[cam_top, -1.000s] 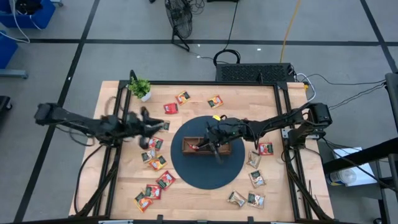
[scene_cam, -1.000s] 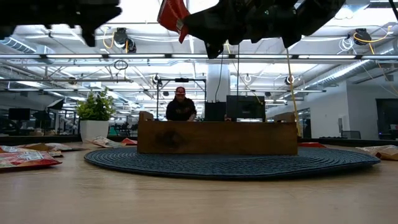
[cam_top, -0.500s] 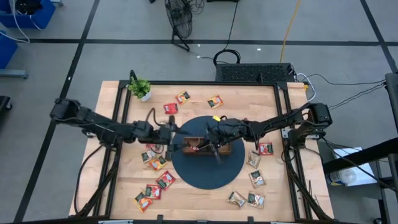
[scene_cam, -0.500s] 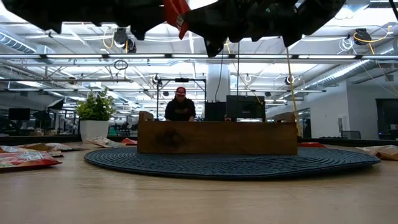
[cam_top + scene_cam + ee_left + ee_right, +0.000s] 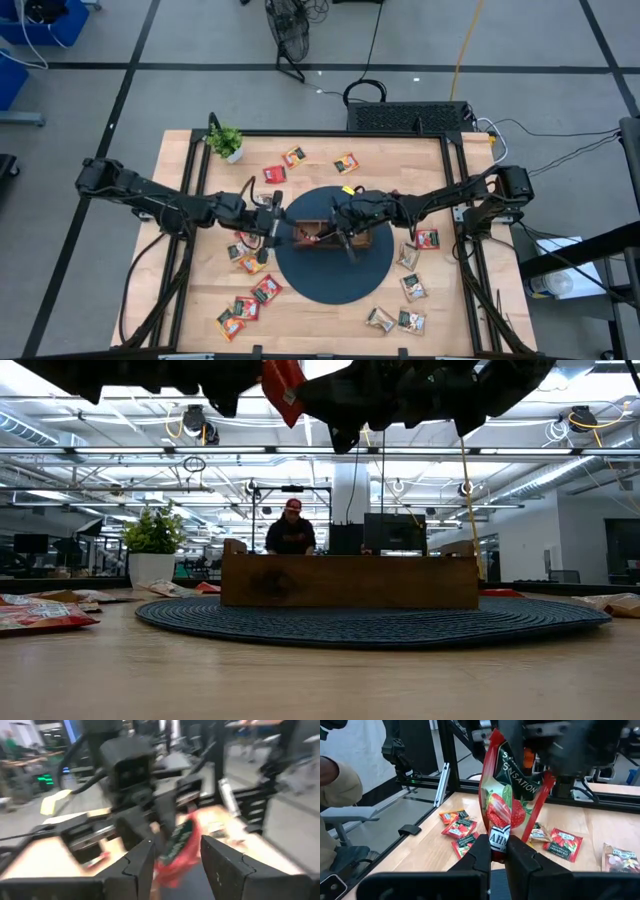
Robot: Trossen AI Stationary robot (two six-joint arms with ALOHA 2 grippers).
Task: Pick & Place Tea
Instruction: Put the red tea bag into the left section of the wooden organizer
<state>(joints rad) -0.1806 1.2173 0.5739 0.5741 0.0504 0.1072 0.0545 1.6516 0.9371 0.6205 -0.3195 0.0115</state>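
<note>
A red tea sachet [image 5: 507, 795] is held in the air over the brown wooden tray [image 5: 350, 582], which stands on the round dark mat [image 5: 335, 275]. My right gripper [image 5: 498, 845] reaches in from the table's right and is shut on the sachet. My left gripper [image 5: 176, 844] comes level from the table's left and is open. Its two fingers stand close to the sachet [image 5: 175, 850], facing the right gripper. In the high view the two grippers [image 5: 285, 228] [image 5: 335, 228] meet over the tray's left end. My right gripper pinches the middle of the sachet's lower edge [image 5: 498, 836] between its two fingers, coming level from the table's right. The sachet stands up from the fingers, lifted clear above the tray. My left gripper's fingers [image 5: 142, 865] are close to the sachet's far part; I cannot tell whether they touch it.
Loose tea sachets lie on the table left of the mat [image 5: 250, 260], at the near left [image 5: 245, 305], right of the mat [image 5: 410, 285] and at the far side [image 5: 293, 156]. A small potted plant [image 5: 226, 142] stands at the far left corner. A person [image 5: 290, 532] sits beyond the table.
My left gripper has swung from over the table's left half toward the right, up to the held sachet and my right gripper, and is still moving. My right gripper and the sachet have kept still.
</note>
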